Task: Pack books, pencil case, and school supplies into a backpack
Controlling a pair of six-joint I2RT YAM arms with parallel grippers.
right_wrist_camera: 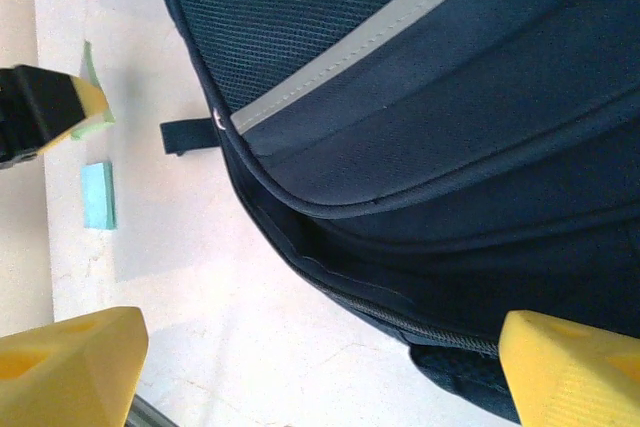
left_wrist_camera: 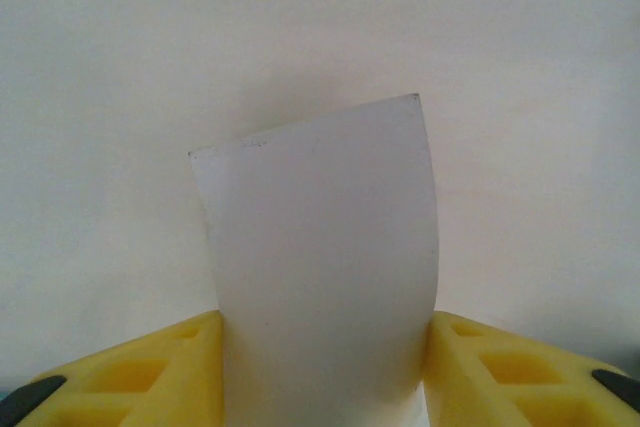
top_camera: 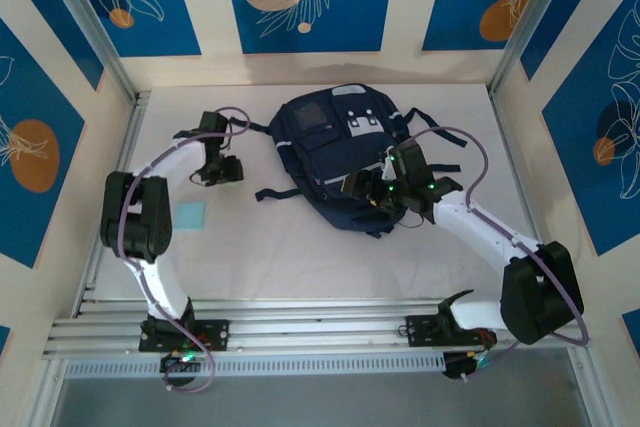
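Whitish piece (left_wrist_camera: pixel 320 267): closest to my left wrist camera, it stood up between my yellow fingers (left_wrist_camera: pixel 150 367), bowed across its width.
Left pincer (left_wrist_camera: pixel 325 327): clamped on the whitish piece from both edges, over the surface (top_camera: pixel 270 247) to the left of the backpack (top_camera: pixel 335 162) and apart from it.
Right pincer (right_wrist_camera: pixel 320 327): jaws wide apart with nothing between them, poised at the backpack's near right edge, beside a zip line (right_wrist_camera: pixel 400 319).
Backpack: lay flat mid-surface, white patches up; I could not tell whether its mouth stood open.
Light-blue pad (top_camera: pixel 190 215): lay on the surface near my left arm, not yet packed.
Risk, grip: the piece looked thin and already bent, so a harder squeeze could have creased it and a quick swing could have slid it out.
Risk, entry: my right pincer gripped no fabric, so I judged a slack mouth might catch the piece and fold it.
Risk, reach: both arms meeting at the backpack could have knocked together.
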